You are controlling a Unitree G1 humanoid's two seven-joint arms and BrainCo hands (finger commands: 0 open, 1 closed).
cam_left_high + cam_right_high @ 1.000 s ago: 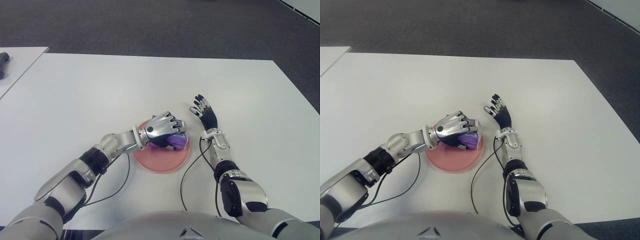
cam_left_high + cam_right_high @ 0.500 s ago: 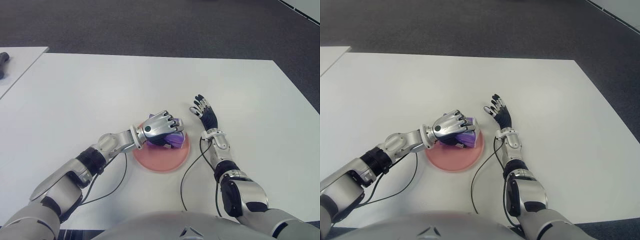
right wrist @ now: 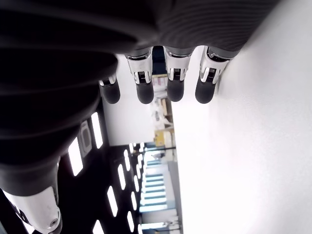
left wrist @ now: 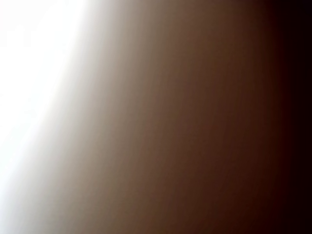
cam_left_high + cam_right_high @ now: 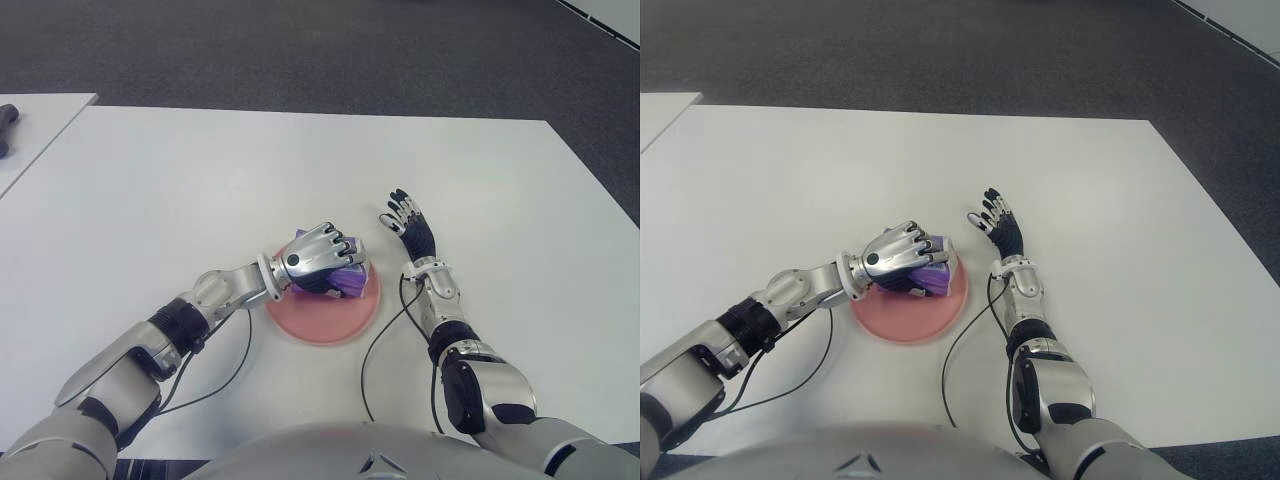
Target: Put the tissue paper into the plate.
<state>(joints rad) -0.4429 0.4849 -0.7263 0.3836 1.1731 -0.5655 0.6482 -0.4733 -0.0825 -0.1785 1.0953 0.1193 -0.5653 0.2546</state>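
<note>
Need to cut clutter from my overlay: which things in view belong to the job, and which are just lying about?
Job:
- tissue paper, a purple pack gripped by the left hand
- plate, pink, under that hand

Not part of it:
- right hand, fingers spread, right of the plate
- dark object on the neighbouring table
- white table

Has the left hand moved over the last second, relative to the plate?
Yes. The left hand, closed on the purple tissue paper, has shifted slightly toward the far-left edge of the pink plate, which has not moved.
</note>
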